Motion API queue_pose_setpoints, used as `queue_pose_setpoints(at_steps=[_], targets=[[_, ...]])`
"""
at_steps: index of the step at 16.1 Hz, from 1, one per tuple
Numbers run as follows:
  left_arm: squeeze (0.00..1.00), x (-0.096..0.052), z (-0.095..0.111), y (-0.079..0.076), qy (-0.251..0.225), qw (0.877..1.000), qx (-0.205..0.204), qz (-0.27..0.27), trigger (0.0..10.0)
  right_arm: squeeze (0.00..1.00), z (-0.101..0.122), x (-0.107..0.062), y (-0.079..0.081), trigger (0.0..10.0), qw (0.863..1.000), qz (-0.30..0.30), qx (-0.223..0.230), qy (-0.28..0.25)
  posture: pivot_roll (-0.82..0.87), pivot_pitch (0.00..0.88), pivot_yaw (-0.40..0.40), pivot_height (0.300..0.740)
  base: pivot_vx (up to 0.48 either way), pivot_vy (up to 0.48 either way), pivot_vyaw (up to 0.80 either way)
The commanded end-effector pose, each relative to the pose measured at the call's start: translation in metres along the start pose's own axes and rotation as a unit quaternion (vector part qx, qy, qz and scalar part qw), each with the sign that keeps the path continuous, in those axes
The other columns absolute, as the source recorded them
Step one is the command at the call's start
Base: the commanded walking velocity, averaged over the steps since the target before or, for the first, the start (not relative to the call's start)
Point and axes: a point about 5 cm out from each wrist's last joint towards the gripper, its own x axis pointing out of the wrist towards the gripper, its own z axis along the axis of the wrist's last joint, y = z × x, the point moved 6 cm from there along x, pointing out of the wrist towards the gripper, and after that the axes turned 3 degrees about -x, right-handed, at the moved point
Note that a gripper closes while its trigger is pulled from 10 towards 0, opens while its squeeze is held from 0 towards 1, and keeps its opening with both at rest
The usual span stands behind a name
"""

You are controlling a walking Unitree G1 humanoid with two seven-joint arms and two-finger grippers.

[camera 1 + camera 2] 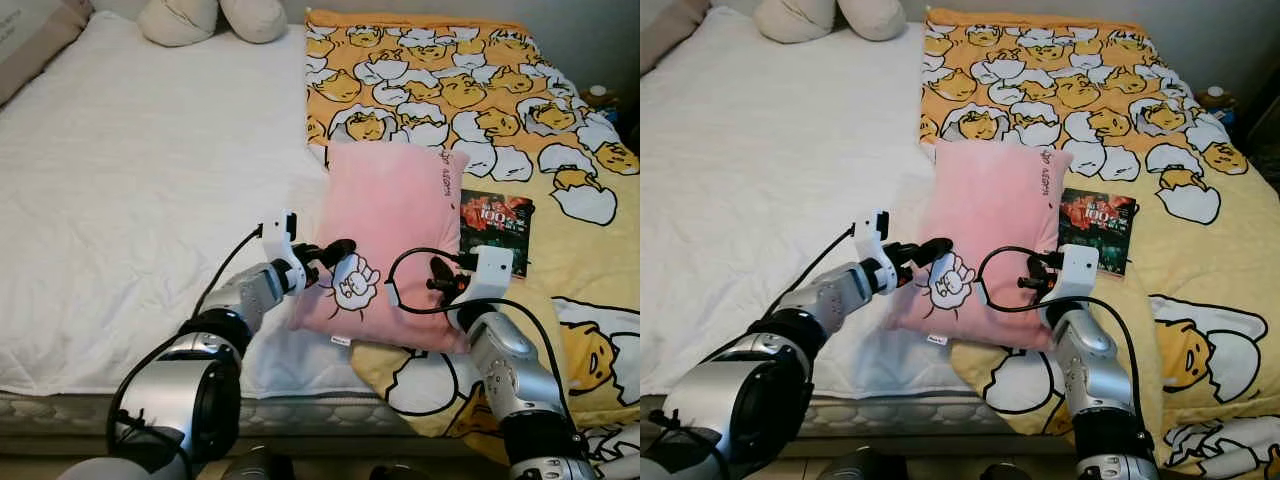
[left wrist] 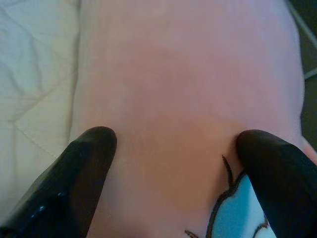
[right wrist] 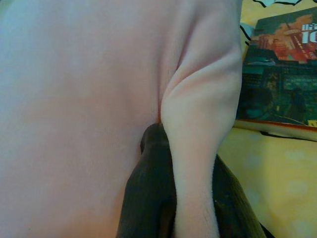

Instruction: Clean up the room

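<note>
Scene: a bed [image 1: 120,200] with a white quilted cover on the robot's left half and a yellow blanket [image 1: 470,90] printed with cartoon eggs over the right half.
Pink pillow [image 1: 385,230]: it lies near the foot edge of the bed, straddling the line where the white cover meets the yellow blanket, with a small cartoon patch at its near left corner.
How it will handle: judged soft, light and floppy. It should sag between two holds, so a pinch of fabric on each near side seems the sensible grip. The cloth is unlikely to slip or break.
Left gripper [image 1: 333,262]: it reaches in from the white side at the pillow's near left corner. In the left wrist view its two black fingers [image 2: 84,173] are spread apart, resting on the pink surface and holding nothing.
Right gripper [image 1: 440,272]: it is at the pillow's near right edge. In the right wrist view its jaws are pinched onto a raised fold of the pink fabric.
Arm pose: both silver forearms stretch forward over the foot edge, angled inward toward the pillow.
Book [image 1: 497,225]: dark cover, lying on the yellow blanket just beside the pillow's right edge.
Cream cushions [image 1: 210,18]: two, at the head edge of the bed.
</note>
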Motion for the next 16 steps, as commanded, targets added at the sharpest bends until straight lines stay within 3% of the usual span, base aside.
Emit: queue_pose_setpoints(at_steps=[1,3,4,5,7,11,12,14,15,16], targets=[[1.00,0.007,-0.010,-0.010,0.021,1.000,0.006,-0.001,10.0,0.00,0.002,-0.001,0.006,0.0,1.000,0.011,-0.002,-0.001,-0.16,0.071,0.040,0.740,0.000,0.000,0.00],[1.00,0.010,-0.024,-0.016,0.044,0.999,0.011,-0.011,10.0,0.00,0.002,-0.001,0.008,0.0,1.000,0.013,-0.001,-0.002,-0.16,0.074,0.046,0.740,0.000,0.000,0.00],[0.55,0.011,-0.031,-0.016,0.043,0.999,0.004,-0.002,10.0,0.00,0.002,-0.002,0.008,0.0,1.000,0.014,0.001,-0.002,-0.16,0.079,0.049,0.740,0.000,0.000,0.00],[0.00,0.012,-0.039,-0.016,0.050,0.999,0.000,0.007,10.0,0.00,0.001,-0.003,0.009,0.0,1.000,0.014,0.002,-0.002,-0.16,0.081,0.049,0.740,0.000,0.000,0.00],[0.00,0.014,-0.046,-0.023,0.055,0.998,-0.017,-0.003,10.0,0.00,0.000,-0.004,0.011,0.0,1.000,0.016,0.006,-0.002,-0.16,0.085,0.052,0.740,0.000,0.000,0.00],[0.00,0.018,-0.056,-0.032,0.027,0.987,-0.157,-0.010,10.0,0.00,-0.001,-0.005,0.017,0.0,1.000,0.023,0.019,-0.001,-0.17,0.094,0.052,0.740,0.000,0.000,0.00],[0.00,0.018,-0.057,-0.033,0.023,0.986,-0.167,-0.010,10.0,0.00,-0.001,-0.006,0.017,0.0,1.000,0.023,0.020,-0.001,-0.17,0.095,0.052,0.740,0.000,0.000,0.00],[0.00,0.016,-0.068,-0.032,0.039,0.988,-0.147,-0.007,10.0,0.00,-0.001,-0.007,0.016,0.0,0.999,0.024,0.021,0.000,-0.17,0.099,0.047,0.740,0.000,0.000,0.00],[0.00,0.015,-0.073,-0.029,0.048,0.990,-0.133,0.004,0.0,0.00,-0.001,-0.007,0.017,0.0,0.999,0.024,0.021,0.001,-0.17,0.101,0.046,0.740,0.000,0.000,0.00],[0.00,0.015,-0.075,-0.028,0.051,0.990,-0.131,0.005,0.0,0.00,-0.001,-0.007,0.017,0.0,0.999,0.025,0.021,0.001,-0.17,0.101,0.046,0.740,0.000,0.000,0.00]])
